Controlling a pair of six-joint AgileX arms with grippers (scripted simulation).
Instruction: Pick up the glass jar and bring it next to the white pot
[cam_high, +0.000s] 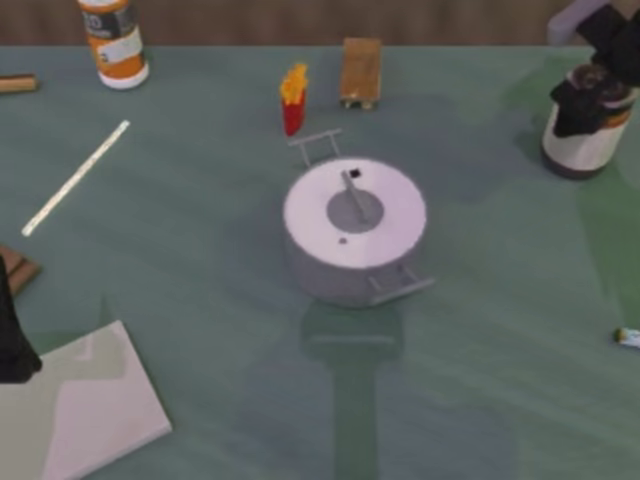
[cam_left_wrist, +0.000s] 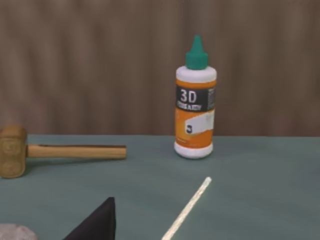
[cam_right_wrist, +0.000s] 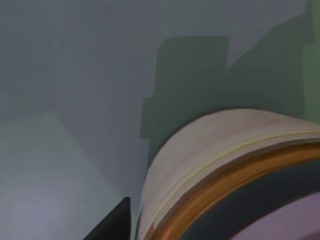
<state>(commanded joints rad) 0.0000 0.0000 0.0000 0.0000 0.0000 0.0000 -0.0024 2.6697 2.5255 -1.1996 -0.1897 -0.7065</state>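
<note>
Glass jar (cam_high: 587, 128) at the far right of the surface (cam_high: 200, 260), upright, well apart from the white pot (cam_high: 353, 228) at the centre. Right tool (cam_high: 590, 92) down over the jar's top, clenched on the jar; in the right wrist view, jar (cam_right_wrist: 235, 175) filling the frame, white label and orange band close up. Left tool (cam_high: 15, 345) parked at the near left edge beside a white slab (cam_high: 85, 415); cannot tell whether released or clenched. Orange-and-white bottle (cam_high: 114, 40) at the far left.
</note>
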